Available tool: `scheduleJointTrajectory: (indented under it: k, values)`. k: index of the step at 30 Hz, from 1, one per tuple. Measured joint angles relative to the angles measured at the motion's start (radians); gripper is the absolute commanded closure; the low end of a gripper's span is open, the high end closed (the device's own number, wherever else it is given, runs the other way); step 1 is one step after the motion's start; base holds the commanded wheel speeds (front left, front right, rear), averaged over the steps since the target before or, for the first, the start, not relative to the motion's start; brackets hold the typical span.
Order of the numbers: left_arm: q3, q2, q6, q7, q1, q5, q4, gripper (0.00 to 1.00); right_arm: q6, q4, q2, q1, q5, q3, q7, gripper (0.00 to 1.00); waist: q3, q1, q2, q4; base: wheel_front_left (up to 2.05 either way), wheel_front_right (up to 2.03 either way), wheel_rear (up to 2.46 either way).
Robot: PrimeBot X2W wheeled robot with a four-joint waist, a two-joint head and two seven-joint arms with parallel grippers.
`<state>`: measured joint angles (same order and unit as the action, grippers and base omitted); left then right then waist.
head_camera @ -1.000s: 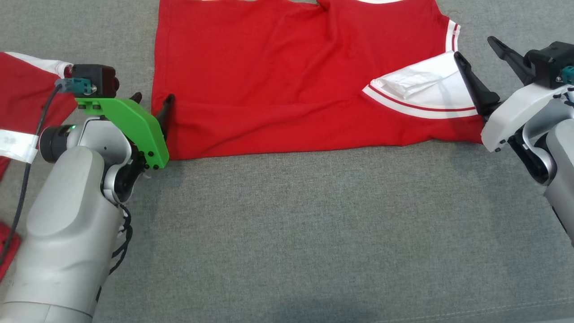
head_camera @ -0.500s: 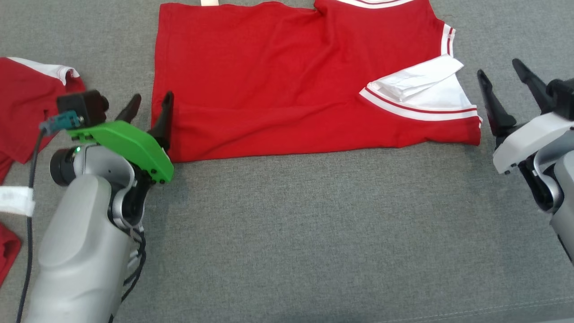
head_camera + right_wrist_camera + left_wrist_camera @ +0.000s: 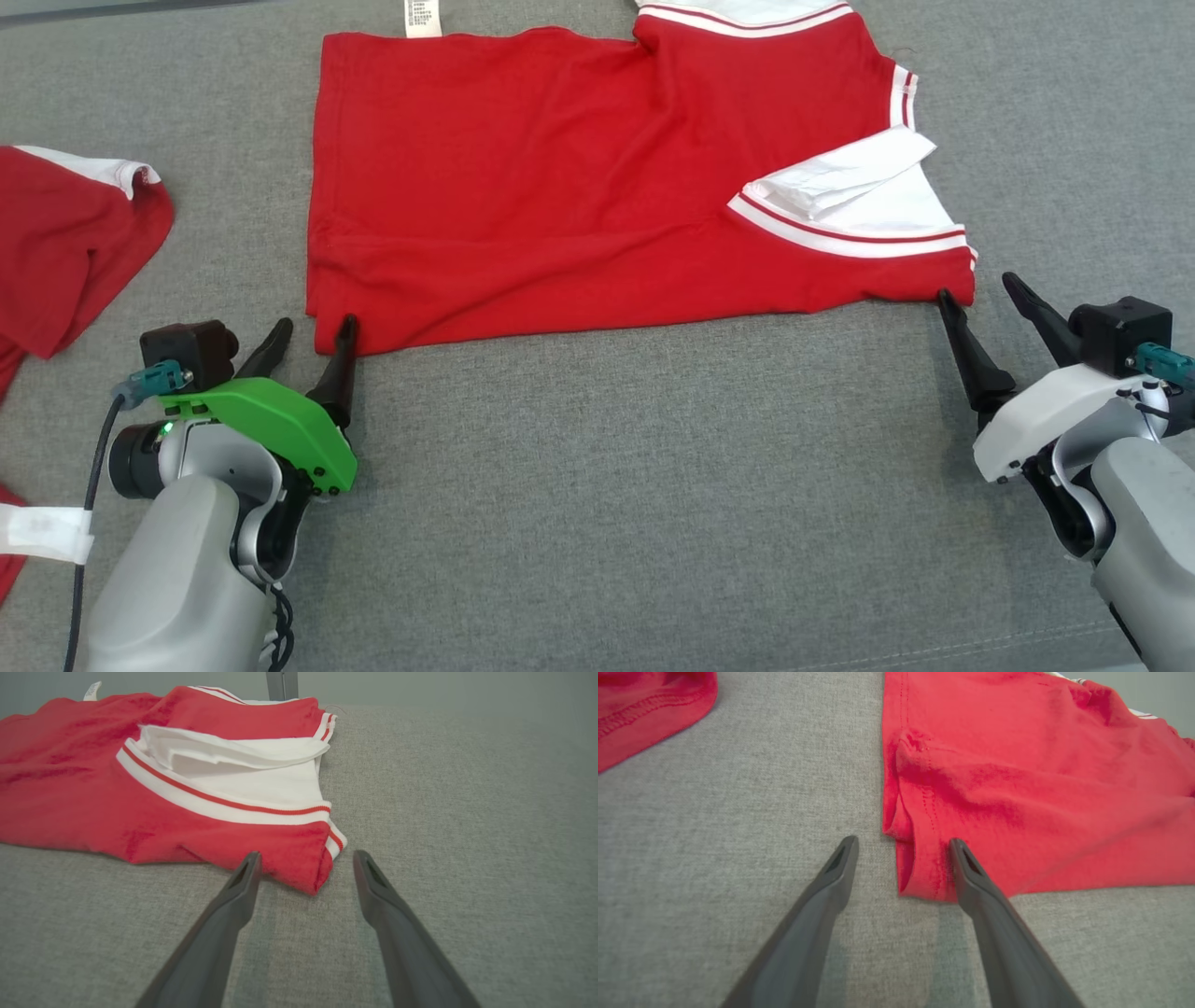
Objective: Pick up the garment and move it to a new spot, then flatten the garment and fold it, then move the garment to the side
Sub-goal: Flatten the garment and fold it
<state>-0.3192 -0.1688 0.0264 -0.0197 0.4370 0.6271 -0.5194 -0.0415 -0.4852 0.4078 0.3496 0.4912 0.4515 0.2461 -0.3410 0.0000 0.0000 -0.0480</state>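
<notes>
Left gripper [image 3: 314,323] spread wide, holding nothing, at near-left corner of garment [image 3: 560,187] | right gripper [image 3: 976,286] likewise agape at near-right corner | garment looks folded once on grey surface [image 3: 597,523]; further folding and the move aside probably remain | left wrist view shows stacked hem layers; head view shows second red garment [image 3: 65,233]

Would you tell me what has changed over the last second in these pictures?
Both grippers drew back toward the robot along the red shirt: the left gripper to its near left corner, the right gripper to its near right corner. Both stayed open; the shirt lay still, folded.
</notes>
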Motion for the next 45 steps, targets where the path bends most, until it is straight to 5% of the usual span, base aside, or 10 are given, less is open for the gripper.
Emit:
scheduleJointTrajectory:
  k: [25, 26, 27, 28, 30, 32, 36, 43, 45]
  values:
    - [-0.013, -0.018, 0.001, 0.069, 0.001, -0.003, 0.004, 0.00, -0.011, -0.061, -0.049, 0.037, 0.042, -0.028, 0.001, 0.00, -0.016, 0.0000, 0.0000, -0.002, 0.00, 0.00, 0.00]
    - [-0.013, -0.018, 0.001, 0.073, 0.002, 0.001, 0.007, 0.05, -0.012, -0.065, -0.050, 0.037, 0.042, -0.027, 0.001, 0.00, -0.018, 0.0000, 0.0000, -0.002, 0.00, 0.00, 0.00]
    - [-0.013, -0.017, 0.001, 0.076, 0.003, 0.006, 0.009, 0.21, -0.015, -0.071, -0.053, 0.037, 0.042, -0.026, 0.001, 0.00, -0.019, 0.0000, 0.0000, -0.002, 0.00, 0.00, 0.00]
    - [-0.014, -0.017, 0.002, 0.078, 0.004, 0.011, 0.011, 0.41, -0.020, -0.075, -0.054, 0.037, 0.042, -0.025, 0.001, 0.10, -0.020, 0.0000, 0.0000, -0.002, 0.00, 0.00, 0.00]
    - [-0.013, -0.016, 0.009, 0.086, 0.008, 0.022, 0.013, 0.62, -0.020, -0.083, -0.058, 0.037, 0.042, -0.025, 0.001, 0.28, -0.022, 0.0000, 0.0000, -0.002, 0.00, 0.00, 0.00]
    - [-0.014, -0.016, 0.011, 0.090, 0.014, 0.024, 0.016, 0.75, -0.020, -0.093, -0.061, 0.038, 0.043, -0.025, 0.001, 0.42, -0.024, 0.0000, 0.0000, -0.001, 0.00, 0.00, 0.00]
    - [-0.014, -0.016, 0.019, 0.098, 0.015, 0.030, 0.019, 1.00, -0.023, -0.108, -0.063, 0.051, 0.046, -0.025, 0.001, 0.51, -0.027, 0.0000, 0.0000, 0.000, 0.00, 0.00, 0.00]
    - [-0.017, -0.006, 0.035, 0.108, 0.015, 0.048, 0.026, 1.00, -0.032, -0.131, -0.069, 0.070, 0.050, -0.028, 0.003, 0.79, -0.031, 0.0000, 0.0000, -0.002, 0.00, 0.00, 0.00]
    - [-0.015, -0.002, 0.037, 0.109, 0.015, 0.058, 0.027, 1.00, -0.037, -0.135, -0.070, 0.077, 0.052, -0.030, 0.004, 0.99, -0.032, 0.0000, 0.0000, -0.002, 0.00, 0.00, 0.00]
